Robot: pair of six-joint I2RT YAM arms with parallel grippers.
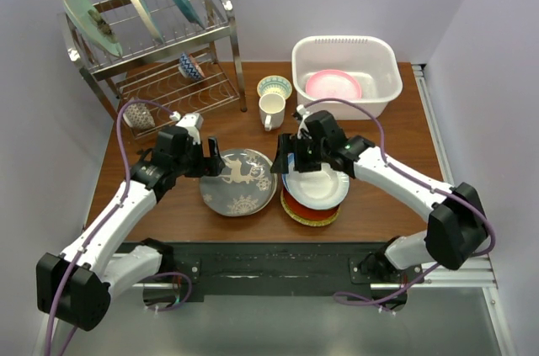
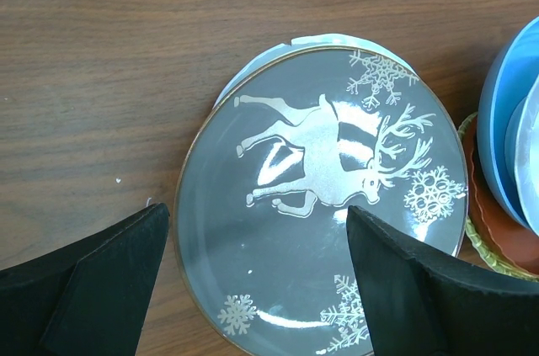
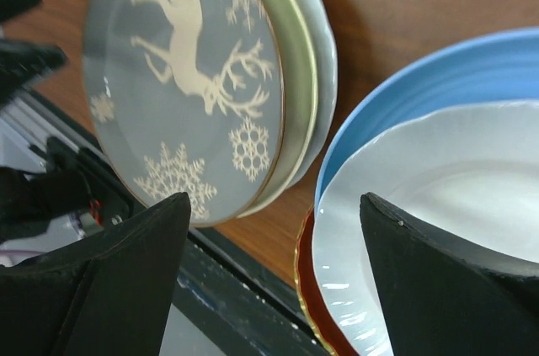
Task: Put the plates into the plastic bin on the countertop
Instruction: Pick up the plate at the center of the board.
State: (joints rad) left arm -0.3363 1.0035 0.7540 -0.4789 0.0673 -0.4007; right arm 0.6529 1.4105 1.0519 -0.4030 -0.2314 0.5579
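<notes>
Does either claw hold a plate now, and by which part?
Nothing is held: left claw open by the deer plate, right claw open by the white plate.

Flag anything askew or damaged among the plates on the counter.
The deer plate sits off-centre on its stack; a pale plate pokes out beneath one edge. The white-topped stack beside it is staggered too. The pale plate's rim is chipped. No spills visible.

Lower stacked plates (image 1: pixel 310 215) — only rims visible

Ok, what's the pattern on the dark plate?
White deer and snowflakes on the dark plate; clearest in the left wrist view.
</notes>
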